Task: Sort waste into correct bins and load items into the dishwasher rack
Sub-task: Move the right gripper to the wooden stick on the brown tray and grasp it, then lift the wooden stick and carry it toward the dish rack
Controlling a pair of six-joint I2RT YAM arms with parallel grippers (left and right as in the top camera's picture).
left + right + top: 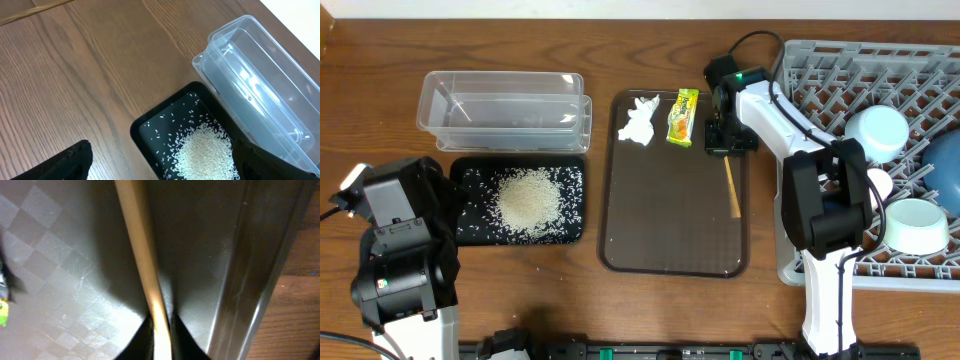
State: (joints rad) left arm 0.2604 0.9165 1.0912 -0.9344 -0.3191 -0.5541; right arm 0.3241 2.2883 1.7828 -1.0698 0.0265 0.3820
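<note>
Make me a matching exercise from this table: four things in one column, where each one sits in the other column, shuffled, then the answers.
1. rice heap
2. crumpled tissue
3. dark-blue bowl
4. clear tub

A. in the grey rack
B. on the wooden table, beside the black tray
C. on the brown serving tray
D. in the black tray

Pairs: 1-D, 2-C, 3-A, 4-B.
</note>
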